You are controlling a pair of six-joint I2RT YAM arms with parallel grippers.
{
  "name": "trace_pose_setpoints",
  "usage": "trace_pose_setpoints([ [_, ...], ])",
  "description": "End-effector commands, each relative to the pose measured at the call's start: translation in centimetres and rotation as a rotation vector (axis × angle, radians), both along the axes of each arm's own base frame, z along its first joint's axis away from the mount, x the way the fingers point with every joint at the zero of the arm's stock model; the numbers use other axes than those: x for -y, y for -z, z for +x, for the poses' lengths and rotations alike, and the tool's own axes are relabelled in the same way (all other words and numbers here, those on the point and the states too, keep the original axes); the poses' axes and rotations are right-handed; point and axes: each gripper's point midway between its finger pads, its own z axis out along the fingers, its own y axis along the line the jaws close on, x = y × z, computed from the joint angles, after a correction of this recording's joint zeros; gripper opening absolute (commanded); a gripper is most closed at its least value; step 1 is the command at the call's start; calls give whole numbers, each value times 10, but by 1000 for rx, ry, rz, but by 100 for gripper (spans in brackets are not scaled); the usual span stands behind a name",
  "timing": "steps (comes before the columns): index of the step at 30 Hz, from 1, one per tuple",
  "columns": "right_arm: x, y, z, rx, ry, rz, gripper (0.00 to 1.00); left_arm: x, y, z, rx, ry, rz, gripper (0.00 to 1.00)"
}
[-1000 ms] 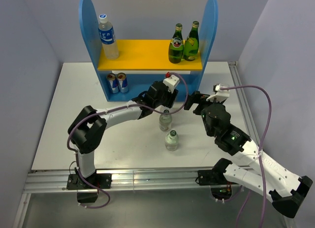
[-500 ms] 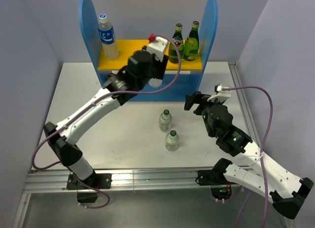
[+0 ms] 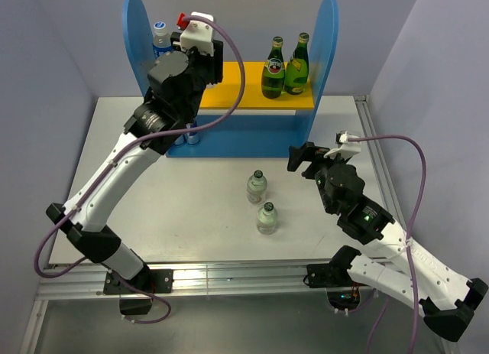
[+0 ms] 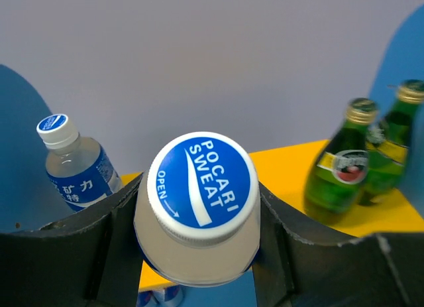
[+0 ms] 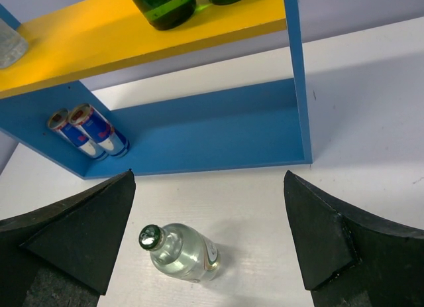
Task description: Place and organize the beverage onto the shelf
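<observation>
The shelf (image 3: 327,33) stands at the back of the table, with a yellow upper board (image 3: 244,98). My left gripper (image 3: 197,63) is shut on a Pocari Sweat bottle (image 4: 202,207), held tilted over the left half of the upper board. The arm hides this bottle in the top view. A second Pocari bottle (image 3: 159,31) stands at the board's left end, and it also shows in the left wrist view (image 4: 76,168). Two green bottles (image 3: 284,67) stand at the board's right end. My right gripper (image 3: 306,157) is open and empty, above a clear bottle (image 5: 179,250).
Two clear green-capped bottles (image 3: 257,187) (image 3: 266,218) stand on the white table in front of the shelf. Two Red Bull cans (image 5: 86,131) stand at the left of the shelf's blue base. Grey walls close in at the left, right and back.
My left arm has swung up and to the left with the Pocari bottle, from in front of the shelf's base to the left part of the upper board. The right arm has barely moved.
</observation>
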Motion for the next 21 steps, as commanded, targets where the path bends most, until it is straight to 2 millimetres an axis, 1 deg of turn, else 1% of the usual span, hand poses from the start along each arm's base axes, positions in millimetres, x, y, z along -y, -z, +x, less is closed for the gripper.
trace_pose_setpoints([
  [1, 5, -9, -2, 34, 21, 38, 100, -21, -38, 17, 150, -64, -130, 0],
  [2, 6, -9, -3, 34, 22, 38, 100, -26, -33, 25, 145, -83, -128, 0],
  [4, 7, -9, -3, 35, 27, 39, 100, -24, -19, 40, 120, -87, -121, 0],
  [5, 7, -9, -3, 35, 27, 39, 100, -30, -17, 49, 128, -112, -129, 0],
  [7, 7, -9, -3, 36, 27, 40, 100, -30, -10, 59, 119, -123, -124, 0],
  [8, 8, -10, -3, 38, 28, 41, 100, -36, -7, 65, 116, -148, -124, 0],
  [9, 8, -10, -3, 39, 30, 42, 100, -34, 0, 72, 104, -157, -117, 0],
  [14, 8, -8, -2, 36, 31, 39, 100, -50, 10, 89, 77, -218, -133, 0],
  [17, 7, -7, -2, 33, 30, 37, 100, -63, 10, 94, 74, -266, -156, 0],
  [18, 7, -7, -2, 34, 30, 38, 100, -67, 18, 96, 49, -285, -145, 0],
  [21, 7, -7, -2, 33, 30, 37, 100, -77, 23, 101, 31, -322, -153, 1],
])
